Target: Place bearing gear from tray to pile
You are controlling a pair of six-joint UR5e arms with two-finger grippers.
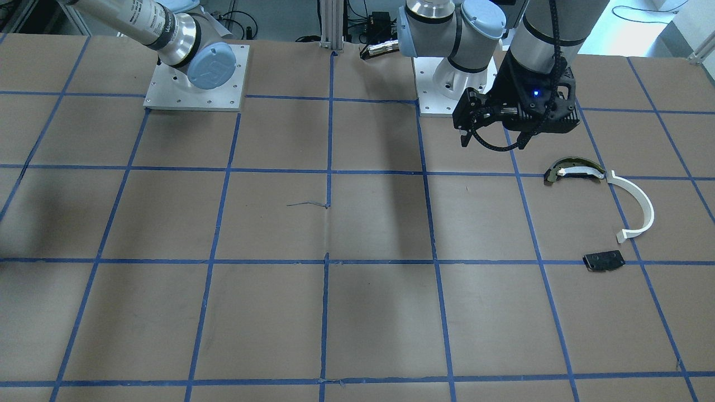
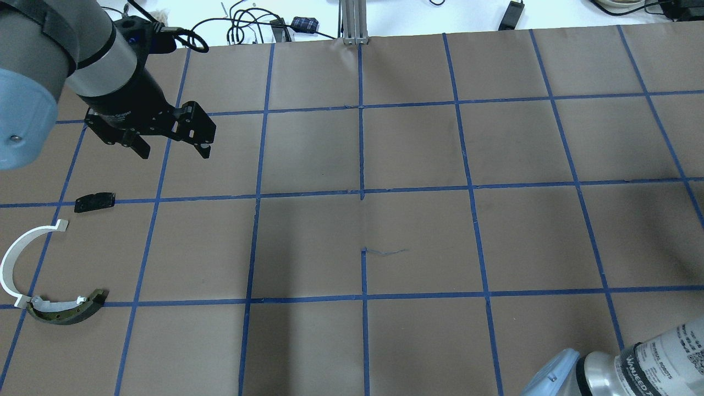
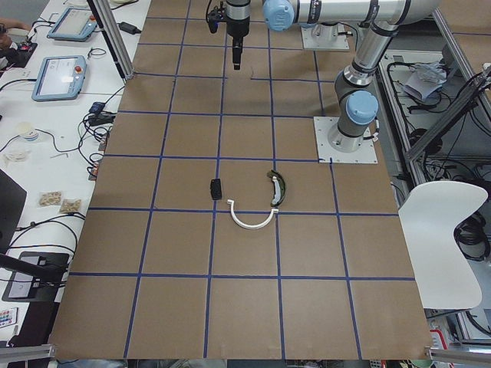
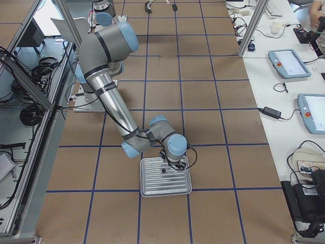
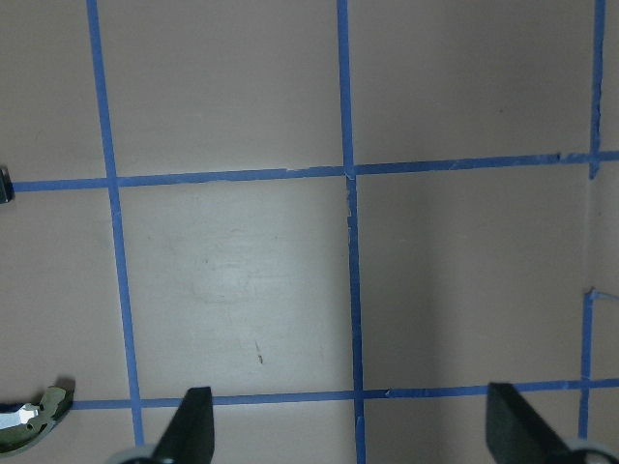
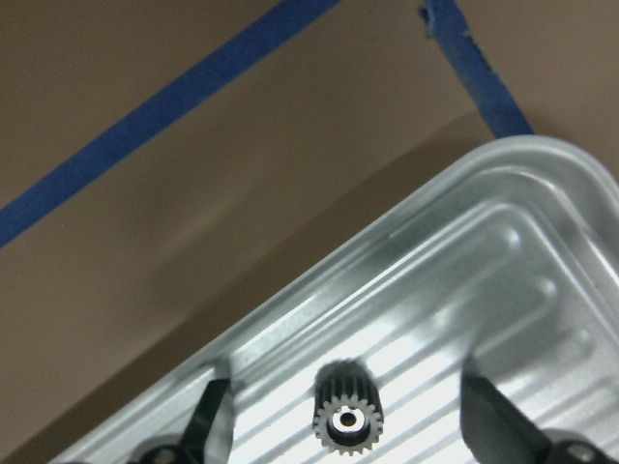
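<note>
The bearing gear [image 6: 347, 419], small, dark and toothed, stands on end in the ribbed metal tray [image 6: 527, 159]. My right gripper [image 6: 344, 391] is open just above the tray, one finger on each side of the gear and not touching it. The tray [image 4: 167, 193] lies at the robot's right end of the table. The pile lies at the far left end: a white half-ring [image 2: 11, 264], an olive curved piece [image 2: 66, 311] and a black plate [image 2: 95, 201]. My left gripper [image 2: 173, 151] hangs open and empty above the table beside the pile.
The table is brown paper with a blue tape grid. The arm bases [image 1: 195, 84] stand on plates at the robot's edge. Tablets and cables [image 4: 287, 63] lie on the operators' side bench. A short strand of blue tape lies mid-table.
</note>
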